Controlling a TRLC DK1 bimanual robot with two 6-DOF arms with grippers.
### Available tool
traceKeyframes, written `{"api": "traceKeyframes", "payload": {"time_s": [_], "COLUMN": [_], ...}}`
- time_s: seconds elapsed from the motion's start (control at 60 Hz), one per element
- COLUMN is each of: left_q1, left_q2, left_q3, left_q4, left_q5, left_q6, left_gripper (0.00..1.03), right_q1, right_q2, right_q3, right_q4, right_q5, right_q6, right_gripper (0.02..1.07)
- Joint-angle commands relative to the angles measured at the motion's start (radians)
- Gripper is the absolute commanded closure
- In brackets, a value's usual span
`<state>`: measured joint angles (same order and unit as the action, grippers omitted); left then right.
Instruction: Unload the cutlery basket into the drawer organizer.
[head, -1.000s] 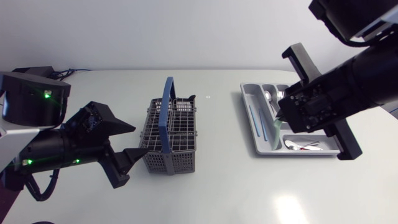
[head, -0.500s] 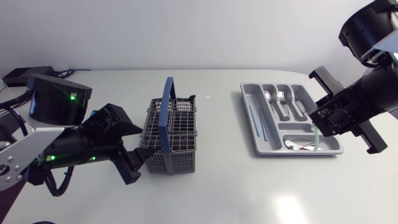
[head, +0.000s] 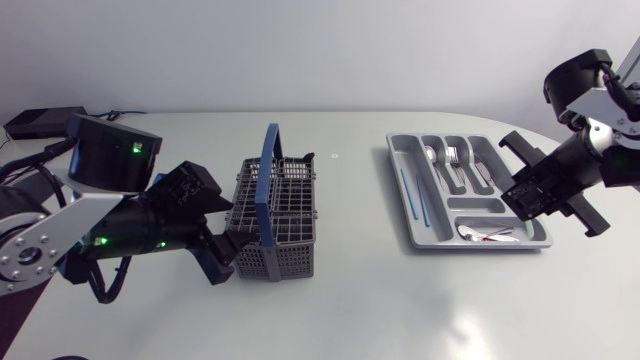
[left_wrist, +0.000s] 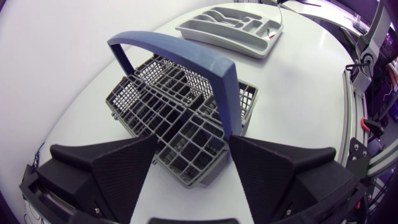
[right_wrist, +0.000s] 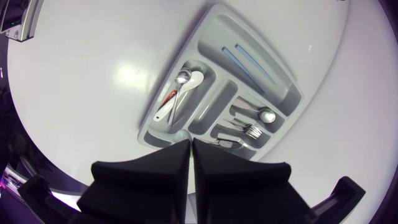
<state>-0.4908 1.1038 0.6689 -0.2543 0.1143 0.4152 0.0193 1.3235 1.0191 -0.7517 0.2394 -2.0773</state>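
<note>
Cutlery basket (head: 270, 225), grey wire w/ blue handle, upright mid-table. Drawer organizer (head: 465, 190) well apart on robot's right, cutlery in several compartments. Left gripper (left_wrist: 191, 146): fingers apart, basket's near end between them. Right gripper (right_wrist: 191, 149): fingers together, above organizer's edge.

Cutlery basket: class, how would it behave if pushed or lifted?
The cutlery basket is open mesh with no cutlery showing, so probably light and apt to slide if pushed. Its arched blue handle spans the middle, so it should likely lift level.
</note>
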Motion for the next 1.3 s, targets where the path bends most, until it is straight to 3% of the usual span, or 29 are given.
{"api": "traceKeyframes", "payload": {"time_s": [0.0,0.417,0.567,0.617,0.65,0.7,0.733,1.117,1.217,1.283], "left_q1": [0.009,0.06,0.066,0.066,0.066,0.066,0.066,0.064,0.063,0.061], "left_q2": [0.024,0.033,0.028,0.028,0.027,0.027,0.027,0.005,-0.019,-0.035], "left_q3": [0.032,0.003,0.003,0.0,-0.002,-0.005,-0.006,0.006,0.009,0.011], "left_q4": [0.009,0.041,0.039,0.039,0.039,0.041,0.041,0.02,-0.002,-0.023], "left_q5": [-0.005,-0.005,-0.004,-0.004,-0.004,-0.004,-0.004,-0.004,-0.004,-0.004], "left_q6": [-0.013,0.014,0.016,0.016,0.016,0.016,0.016,0.013,0.013,0.01], "left_gripper": [0.22,0.22,0.22,0.22,0.22,0.22,0.22,0.22,0.22,0.22], "right_q1": [-0.009,0.01,0.034,0.053,0.064,0.077,0.085,0.077,0.105,0.143], "right_q2": [0.046,0.204,0.258,0.26,0.261,0.266,0.27,0.22,0.175,0.171], "right_q3": [-0.008,0.041,0.012,-0.007,-0.014,-0.019,-0.022,-0.062,0.012,0.139], "right_q4": [0.02,0.081,0.169,0.195,0.21,0.222,0.227,0.273,0.276,0.158], "right_q5": [0.021,0.11,0.132,0.132,0.13,0.13,0.13,0.092,0.009,-0.065], "right_q6": [-0.053,-0.053,-0.052,-0.047,-0.043,-0.024,-0.013,0.022,0.095,0.237], "right_gripper": [1.01,1.01,1.0,0.84,0.65,0.27,0.16,0.1,0.1,0.09]}}
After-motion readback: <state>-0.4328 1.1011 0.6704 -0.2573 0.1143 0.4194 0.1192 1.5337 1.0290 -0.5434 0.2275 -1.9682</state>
